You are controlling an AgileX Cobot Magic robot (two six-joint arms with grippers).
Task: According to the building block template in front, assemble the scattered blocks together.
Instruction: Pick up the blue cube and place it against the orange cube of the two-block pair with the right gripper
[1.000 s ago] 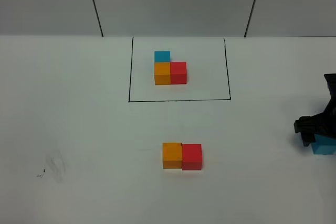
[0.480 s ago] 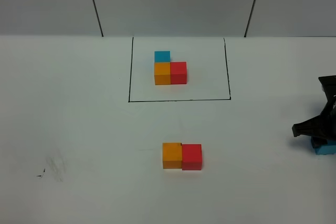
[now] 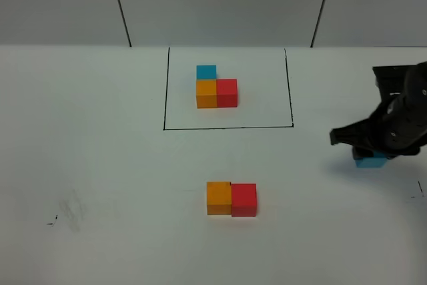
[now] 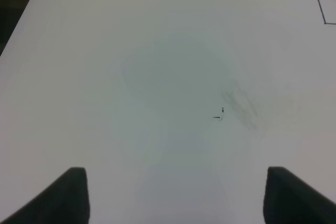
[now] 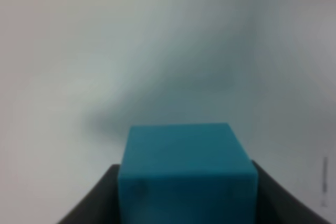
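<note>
The template stands inside the black outlined square (image 3: pixel 227 87): a blue block (image 3: pixel 206 71) behind an orange block (image 3: pixel 206 93), with a red block (image 3: pixel 227 92) to its right. In front, an orange block (image 3: pixel 219 197) and a red block (image 3: pixel 244 199) sit joined side by side. My right gripper (image 3: pixel 373 157) is shut on a loose blue block (image 3: pixel 371 160), held off the table at the right; in the right wrist view the block (image 5: pixel 186 174) sits between the fingers. My left gripper (image 4: pixel 173 195) is open over bare table, out of the exterior view.
The white table (image 3: pixel 100 165) meets a grey panelled wall at the back. A faint smudge and small black marks (image 3: pixel 67 211) lie at the front left, also in the left wrist view (image 4: pixel 236 106).
My right gripper has lifted the blue block from the far right edge and carried it left and away from the table's front edge. The other blocks have not moved.
</note>
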